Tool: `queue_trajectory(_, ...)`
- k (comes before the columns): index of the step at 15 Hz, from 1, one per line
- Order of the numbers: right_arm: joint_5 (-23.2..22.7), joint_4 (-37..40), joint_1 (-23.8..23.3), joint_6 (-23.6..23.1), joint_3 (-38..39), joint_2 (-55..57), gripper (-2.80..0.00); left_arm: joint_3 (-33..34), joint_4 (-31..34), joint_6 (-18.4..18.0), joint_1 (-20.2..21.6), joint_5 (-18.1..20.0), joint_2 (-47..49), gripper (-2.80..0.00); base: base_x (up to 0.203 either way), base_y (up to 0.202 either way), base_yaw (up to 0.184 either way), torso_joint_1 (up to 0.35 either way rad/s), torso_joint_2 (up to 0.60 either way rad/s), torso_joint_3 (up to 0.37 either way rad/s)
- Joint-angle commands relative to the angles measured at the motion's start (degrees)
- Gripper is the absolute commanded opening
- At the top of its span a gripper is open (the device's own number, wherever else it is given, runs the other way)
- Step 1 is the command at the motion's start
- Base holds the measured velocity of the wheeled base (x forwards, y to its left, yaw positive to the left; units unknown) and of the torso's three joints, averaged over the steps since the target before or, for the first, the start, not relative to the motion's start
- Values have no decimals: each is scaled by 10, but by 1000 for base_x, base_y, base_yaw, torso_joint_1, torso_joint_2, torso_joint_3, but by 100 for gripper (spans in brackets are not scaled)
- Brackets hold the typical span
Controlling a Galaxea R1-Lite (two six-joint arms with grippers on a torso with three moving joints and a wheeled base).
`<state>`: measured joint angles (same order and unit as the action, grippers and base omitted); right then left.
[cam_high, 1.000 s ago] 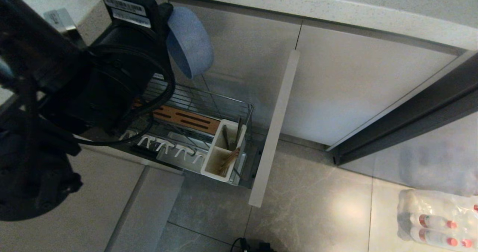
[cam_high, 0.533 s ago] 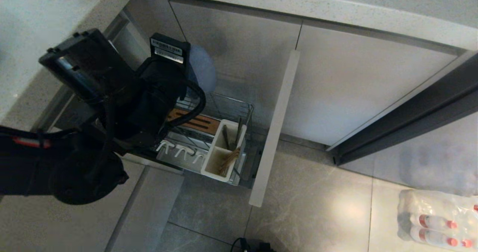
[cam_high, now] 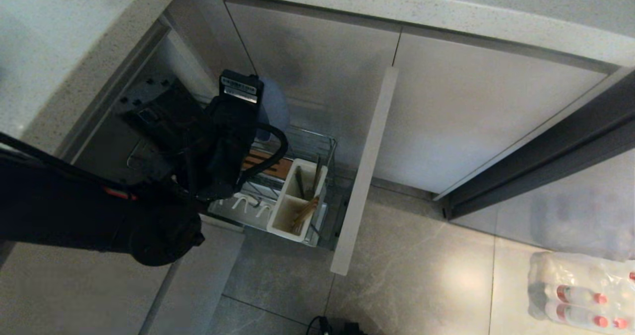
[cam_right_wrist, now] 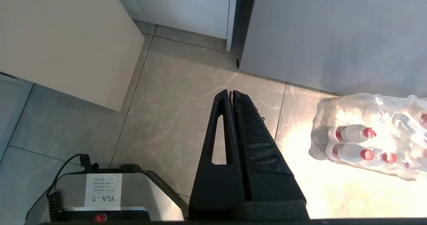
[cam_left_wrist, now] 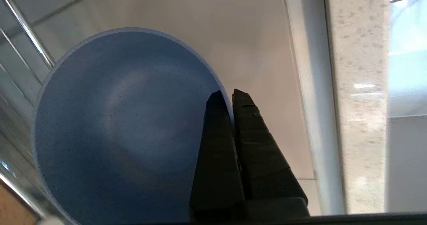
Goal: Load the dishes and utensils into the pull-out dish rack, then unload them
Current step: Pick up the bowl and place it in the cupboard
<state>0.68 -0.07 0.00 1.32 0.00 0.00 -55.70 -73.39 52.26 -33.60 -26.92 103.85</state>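
Left gripper [cam_left_wrist: 230, 95] clamped on rim of blue bowl [cam_left_wrist: 126, 125], holding it tilted above the rack [cam_high: 297, 149], near its rear. Chopsticks [cam_high: 305, 211] and fork [cam_high: 299, 181] stand in caddy [cam_high: 290, 211]. Right gripper [cam_right_wrist: 231, 93] closed, empty, above floor.

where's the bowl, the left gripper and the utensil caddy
bowl [cam_left_wrist: 123, 118]: left wrist view, inner base.
left gripper [cam_left_wrist: 230, 93]: left wrist view, tips pinching the bowl's rim.
utensil caddy [cam_high: 283, 215]: head view, white outer wall.
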Motion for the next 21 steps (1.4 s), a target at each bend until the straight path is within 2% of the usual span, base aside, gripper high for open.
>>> queue_trajectory(1,0,0,0,0,0,1,-280,1,-17,-2,4,-2,33,-280,0,0,0,0,0,0)
queue_trajectory(5,0,0,0,0,0,1,-280,3,-41,-4,9,-3,57,-280,0,0,0,0,0,0)
queue_trajectory(9,0,0,0,0,0,1,-280,13,-113,-19,12,-2,77,-280,0,0,0,0,0,0)
queue_trajectory(14,0,0,0,0,0,1,-280,13,-142,-18,26,-2,105,-280,0,0,0,0,0,0)
queue_trajectory(19,0,0,0,0,0,1,-280,12,-143,-14,39,5,126,-280,0,0,0,0,0,0)
queue_trajectory(21,0,0,0,0,0,1,-280,8,-143,-11,44,35,130,-280,0,0,0,0,0,0)
